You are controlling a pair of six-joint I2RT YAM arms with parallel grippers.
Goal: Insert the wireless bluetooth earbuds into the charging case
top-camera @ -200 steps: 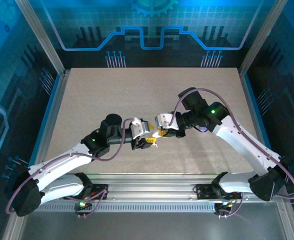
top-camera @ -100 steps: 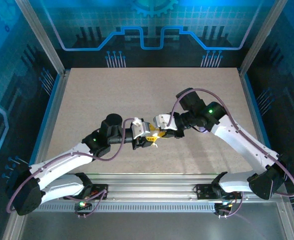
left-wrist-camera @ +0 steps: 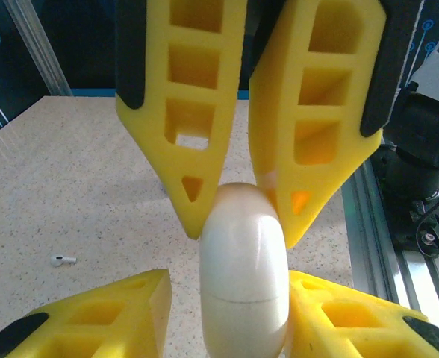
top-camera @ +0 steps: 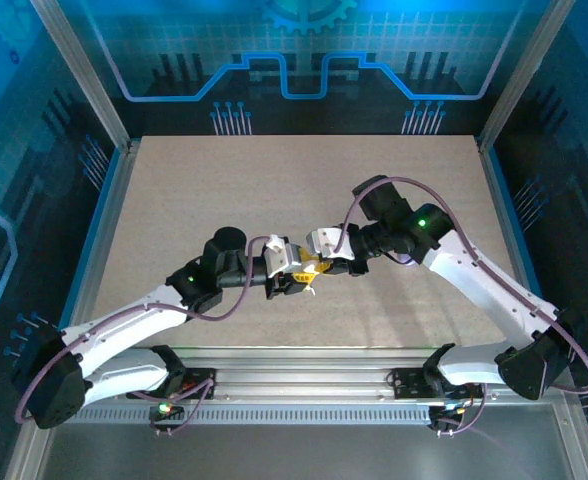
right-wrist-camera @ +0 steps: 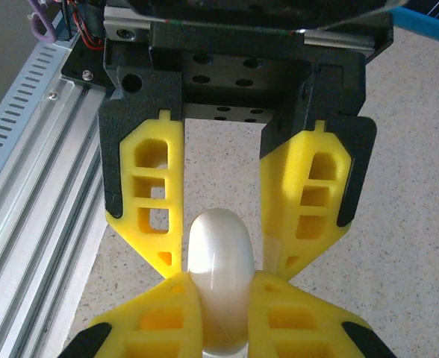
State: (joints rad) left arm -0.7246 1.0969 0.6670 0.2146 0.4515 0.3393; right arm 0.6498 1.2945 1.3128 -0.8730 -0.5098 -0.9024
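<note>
**Case held end to end between two grippers, one earbud loose on the table**

Charging case [left-wrist-camera: 243,276]: one, white and pebble-shaped, at mid-table toward the near edge. Its long axis runs from one gripper to the other. A fine seam crosses that axis near the left arm's end, and it looks closed.

Right gripper [left-wrist-camera: 240,233]: jaws closed onto the case's far end, with both yellow fingertips pressed to its sides. The right wrist view shows the same clamp from behind.

Left gripper [right-wrist-camera: 223,258]: jaws stand a little wider than the case. In the left wrist view one finger lies against the case, while bare table shows between the case and the other finger. Whether this amounts to a grip cannot be told for certain.

Earbud [left-wrist-camera: 63,259]: one counted, a small white piece lying flat on the table [left-wrist-camera: 70,186]. It lies well apart from both grippers. It is off to the side of the case away from the rail [left-wrist-camera: 399,246], towards the back of the table. Its short stem lies roughly crosswise in the left wrist view. No other earbud can be made out.

Judgement: the lid has to come open along the seam before any earbud can go in. The looser left gripper seems the readier of the two to fetch the earbud.
</note>
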